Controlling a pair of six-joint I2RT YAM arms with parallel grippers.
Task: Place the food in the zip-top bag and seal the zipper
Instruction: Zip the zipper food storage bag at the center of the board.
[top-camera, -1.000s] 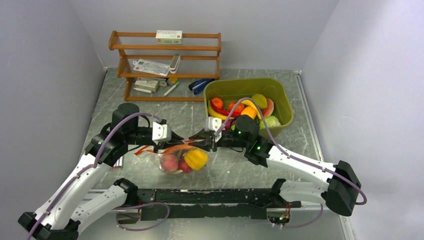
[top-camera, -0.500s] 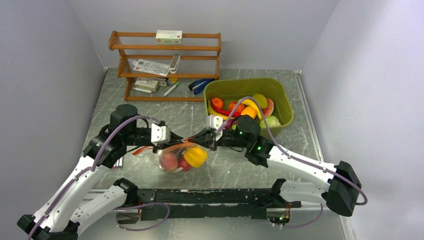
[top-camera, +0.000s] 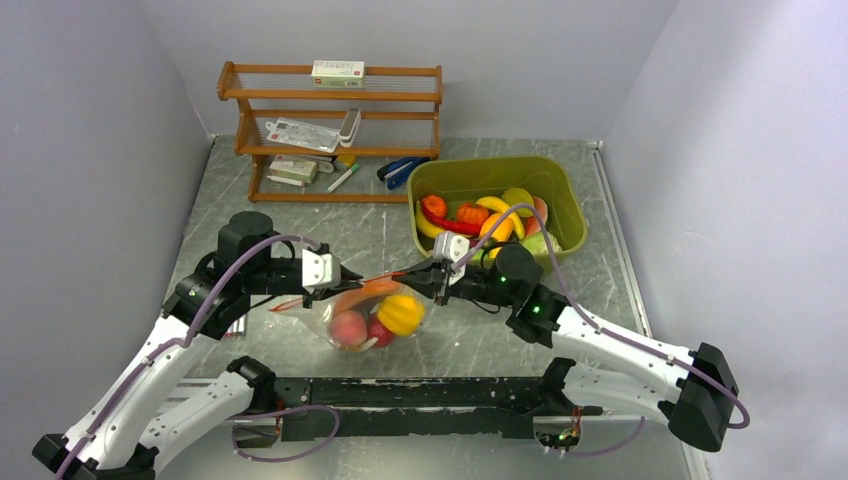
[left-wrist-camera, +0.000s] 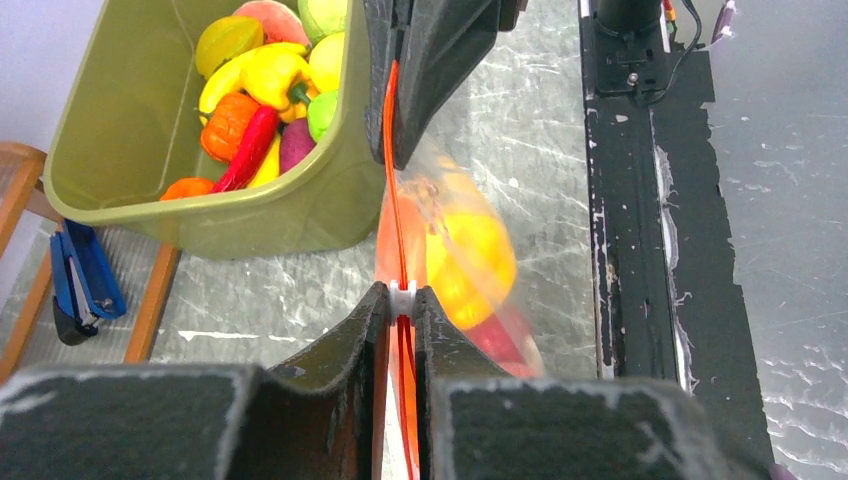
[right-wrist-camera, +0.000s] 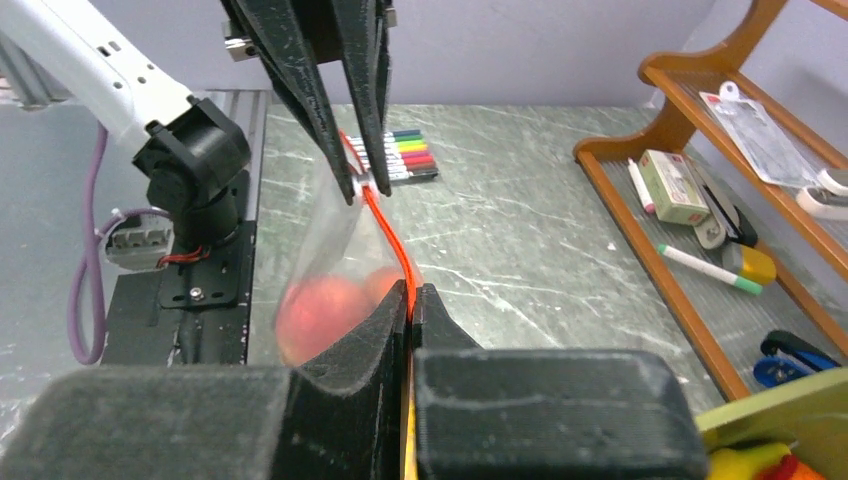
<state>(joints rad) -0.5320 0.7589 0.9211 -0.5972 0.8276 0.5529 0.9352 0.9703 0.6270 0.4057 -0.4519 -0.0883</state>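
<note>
Change noted: a second ago the right gripper (top-camera: 416, 280) stood slightly parted at the strip. Now its jaws are pressed together on the zipper (top-camera: 375, 283), and its wrist has drawn back toward the olive-green tub (top-camera: 562, 192). The zip-top bag (top-camera: 372, 315) has shifted a little tub-ward with it.

The left gripper (top-camera: 335, 290) has not moved. It is clamped on the zipper's far end, on the side away from the tub. A small white piece sits between its fingertips (left-wrist-camera: 385, 300), possibly a slider.

Reading: loading looks finished and sealing is under way. The strip is stretched between two pinches, so the right pinch can run along it. Whether the track is actually pressed shut I cannot tell.

Position: the bag hangs from the strip, left of the tub and nearer the arm bases than the tub. Whether its bottom touches the table I cannot tell.

Counts:
- Grippers: two, both on the zipper.
- Bag: one. Zipper: one.
- Food in bag (top-camera: 400, 315): three sure pieces, one yellow, one pink-red, one small red. An orange patch near the mouth may be a fourth.
- Food left in tub (left-wrist-camera: 228, 122): heaped, roughly ten, exact number unclear.
- Tub: one.
- Marker pens (right-wrist-camera: 405, 158): one row, on the far side of the bag from the tub.
</note>
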